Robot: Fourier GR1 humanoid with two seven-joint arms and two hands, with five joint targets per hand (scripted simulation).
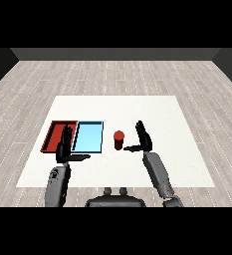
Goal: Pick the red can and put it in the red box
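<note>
A small red can [119, 140] stands upright on the white table [152, 114], just right of the light blue tray [89, 136]. The red tray [55, 132] lies at the left, beside the blue one. My right hand [144, 139] hovers to the right of the can, fingers straight up and thumb pointing left toward it, not touching it. My left hand [65, 147] is raised over the right part of the red tray, fingers straight and thumb out to the right; it hides part of that tray.
The two trays sit side by side near the table's left front. Bare white tabletop stretches behind and to the right of the can. Grey wooden floor surrounds the table.
</note>
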